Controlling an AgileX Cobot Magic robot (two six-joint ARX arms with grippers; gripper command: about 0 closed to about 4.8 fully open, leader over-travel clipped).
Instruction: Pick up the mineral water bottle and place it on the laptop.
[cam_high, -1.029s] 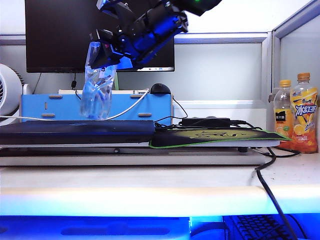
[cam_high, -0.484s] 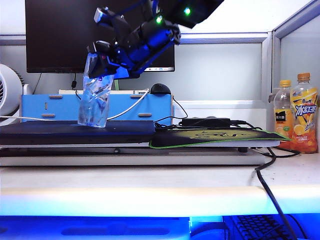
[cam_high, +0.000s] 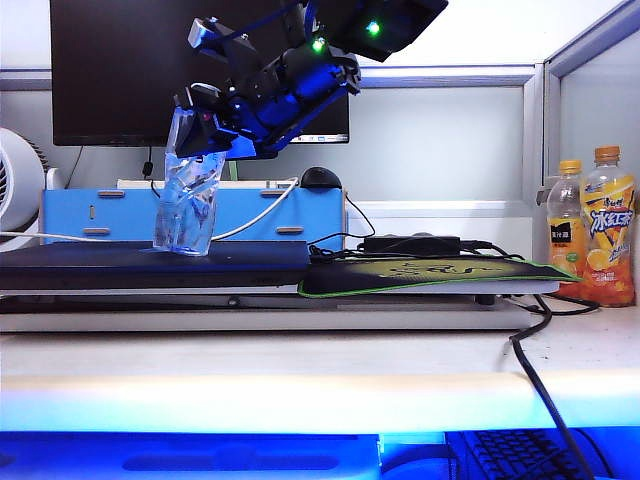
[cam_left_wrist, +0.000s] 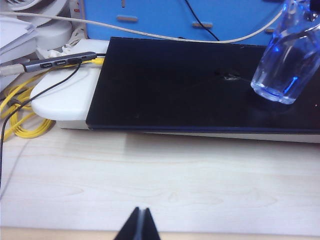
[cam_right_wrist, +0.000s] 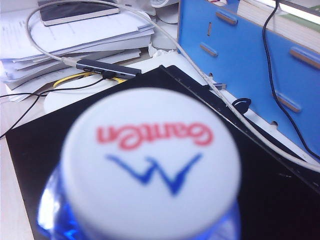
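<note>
Left gripper (cam_left_wrist: 139, 225): fingers pressed together, parked over bare desk, near side of laptop (cam_left_wrist: 175, 85).
Mineral water bottle (cam_high: 186, 205): base on laptop lid, leaning, not upright.
Right gripper (cam_high: 205, 125): pinching the bottle near its neck, reaching in from above.
Risk: letting go while tilted likely tips the bottle; it could roll off toward the blue organizer (cam_high: 195, 212).
Cause: thin crumpled plastic, base not flat.
</note>
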